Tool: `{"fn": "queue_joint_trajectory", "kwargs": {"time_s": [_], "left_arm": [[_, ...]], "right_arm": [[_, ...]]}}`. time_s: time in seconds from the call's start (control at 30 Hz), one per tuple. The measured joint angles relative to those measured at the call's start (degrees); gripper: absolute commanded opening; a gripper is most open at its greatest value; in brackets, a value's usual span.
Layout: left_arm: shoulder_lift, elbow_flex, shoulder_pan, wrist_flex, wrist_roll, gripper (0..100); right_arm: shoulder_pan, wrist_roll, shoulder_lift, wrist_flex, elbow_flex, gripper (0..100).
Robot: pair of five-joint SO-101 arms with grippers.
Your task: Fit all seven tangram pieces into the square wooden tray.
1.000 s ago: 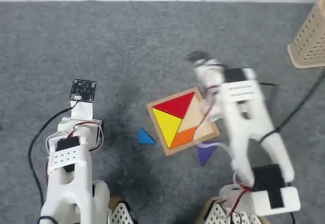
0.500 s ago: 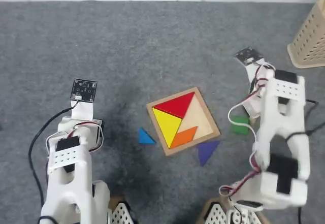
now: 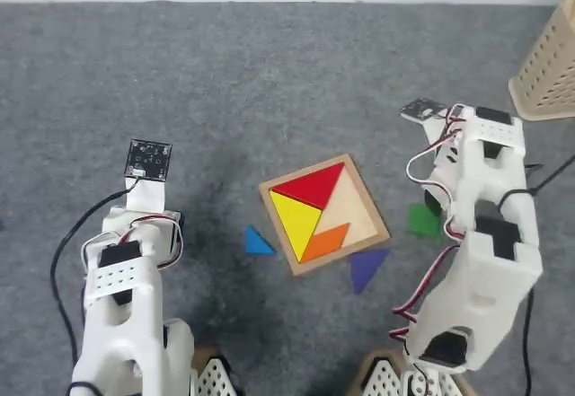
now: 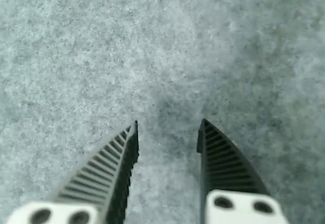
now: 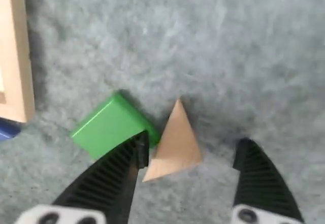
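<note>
Centre: tray [image 3: 367, 195] holds red triangle [image 3: 314, 188], yellow triangle [image 3: 295, 221], orange piece [image 3: 325, 242]. Loose: blue triangle [image 3: 258, 242] left, purple triangle [image 3: 365, 268] near-right, green piece [image 3: 422, 220] right.

Overhead cam looks down at a slant on the grey surface [image 3: 225, 73]. Both wrist cams sit close over it; right one shares the green piece [image 5: 107, 125] with overhead.

**Tray Mid-Table, Loose Pieces Around It**

Finding the tray [image 3: 356, 207] sitting mid-table, holding three pieces packed together: one large triangle [image 3: 314, 185] along the far side, another large triangle [image 3: 295, 219] against it on the left, a parallelogram [image 3: 325, 242] at the near edge. Finding a small triangle [image 3: 258, 242] lying just left of the tray, a mid-size triangle [image 3: 366, 268] just before it, a square piece [image 3: 422, 220] to its right, touching a further triangle [image 5: 172, 142]. Noting a basket [image 3: 548, 64] standing far right, behind.
</note>
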Motion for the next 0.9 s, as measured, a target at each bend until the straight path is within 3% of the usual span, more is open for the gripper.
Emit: {"fn": "queue_joint_trajectory", "kwargs": {"time_s": [0.17, 0.53, 0.8, 0.9], "left_arm": [[0.0, 0.0, 0.0, 0.0, 0.0, 17], [0.0, 0.0, 0.0, 0.0, 0.0, 17], [0.0, 0.0, 0.0, 0.0, 0.0, 17], [0.0, 0.0, 0.0, 0.0, -0.2, 17]], "right_arm": [[0.6, -0.1, 0.6, -1.5, -0.7, 9.6], [-0.6, -0.9, 0.4, 1.8, -7.8, 9.1], [-15.0, -1.0, -1.8, 8.7, -17.5, 9.1], [-21.6, 3.0, -1.8, 9.1, -18.1, 9.1]]}}
